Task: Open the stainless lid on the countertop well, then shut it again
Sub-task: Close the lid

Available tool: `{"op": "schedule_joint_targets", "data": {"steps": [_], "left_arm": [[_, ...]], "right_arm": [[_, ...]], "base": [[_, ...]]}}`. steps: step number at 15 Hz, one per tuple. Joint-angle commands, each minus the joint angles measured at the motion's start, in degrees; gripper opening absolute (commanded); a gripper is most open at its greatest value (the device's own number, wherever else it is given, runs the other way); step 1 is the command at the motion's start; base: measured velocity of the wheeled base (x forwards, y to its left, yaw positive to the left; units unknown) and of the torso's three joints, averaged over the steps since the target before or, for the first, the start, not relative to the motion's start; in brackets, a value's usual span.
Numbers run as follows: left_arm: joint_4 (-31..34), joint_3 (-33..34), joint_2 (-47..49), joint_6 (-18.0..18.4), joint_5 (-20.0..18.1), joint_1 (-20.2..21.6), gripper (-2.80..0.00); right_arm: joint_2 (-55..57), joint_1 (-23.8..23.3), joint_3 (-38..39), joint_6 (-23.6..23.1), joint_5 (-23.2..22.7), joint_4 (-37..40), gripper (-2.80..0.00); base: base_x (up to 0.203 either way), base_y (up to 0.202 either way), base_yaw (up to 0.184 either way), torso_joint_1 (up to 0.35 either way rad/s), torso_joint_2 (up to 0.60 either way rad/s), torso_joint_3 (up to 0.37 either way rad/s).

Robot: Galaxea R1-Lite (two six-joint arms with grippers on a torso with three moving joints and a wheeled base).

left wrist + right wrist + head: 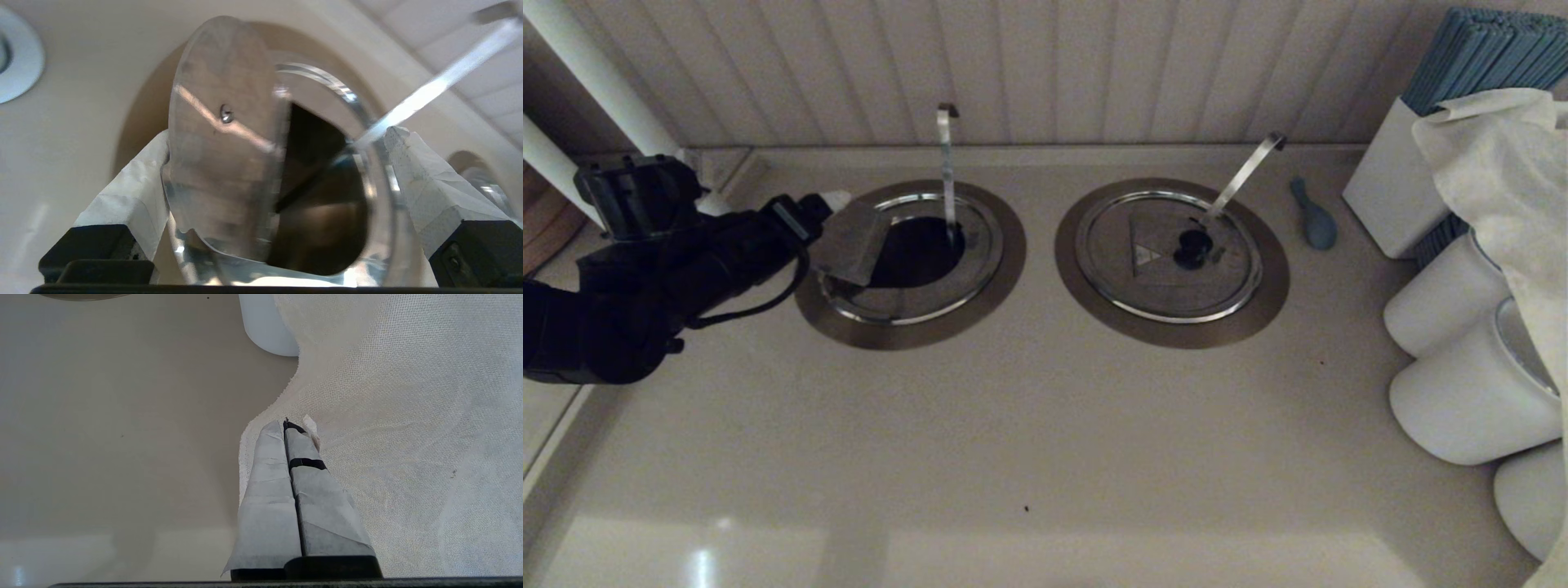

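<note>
The lid [849, 241] is a folding type. Its hinged flap stands raised on the robot's left side of the well [915, 331], with the dull underside and a centre screw facing the left tool [825, 204]. The dark opening lies beyond the flap, away from the tool. The fold line runs roughly across the tool's line of approach. Closing therefore likely requires swinging the flap away from the tool and down over the opening.

The left tool is spread wide. The flap stands between its fingers [135, 192], and a grip is not evident. The thin hooked ladle handle [946, 163] rises from the opening. The right tool [286, 424] is parked with its fingers pressed together over a cloth [408, 416].
</note>
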State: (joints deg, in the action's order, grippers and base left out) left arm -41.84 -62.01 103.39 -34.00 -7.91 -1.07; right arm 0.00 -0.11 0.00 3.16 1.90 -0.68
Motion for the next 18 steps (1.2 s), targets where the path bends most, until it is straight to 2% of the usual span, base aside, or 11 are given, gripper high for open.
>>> {"op": "schedule_joint_targets", "data": {"steps": [1,7,13,18], "left_arm": [[-0.3,0.1,-1.9,-0.3,0.0,-0.9,0.00],[0.2,1.9,-7.1,-3.3,-0.1,-6.0,0.00],[-0.2,9.3,-6.8,-3.0,0.2,-16.0,0.00],[-0.2,9.9,-9.7,-2.4,0.7,-16.8,0.00]], "right_arm": [[0.1,0.0,0.0,0.0,0.0,0.0,-2.80],[0.1,0.0,0.0,0.0,0.0,0.0,-2.80],[0.0,0.0,0.0,0.0,0.0,0.0,-2.80],[0.1,0.0,0.0,0.0,0.0,0.0,-2.80]], "base": [[0.000,0.000,0.000,0.000,0.00,0.000],[0.000,0.000,0.000,0.000,0.00,0.000],[0.000,0.000,0.000,0.000,0.00,0.000],[0.000,0.000,0.000,0.000,0.00,0.000]]}}
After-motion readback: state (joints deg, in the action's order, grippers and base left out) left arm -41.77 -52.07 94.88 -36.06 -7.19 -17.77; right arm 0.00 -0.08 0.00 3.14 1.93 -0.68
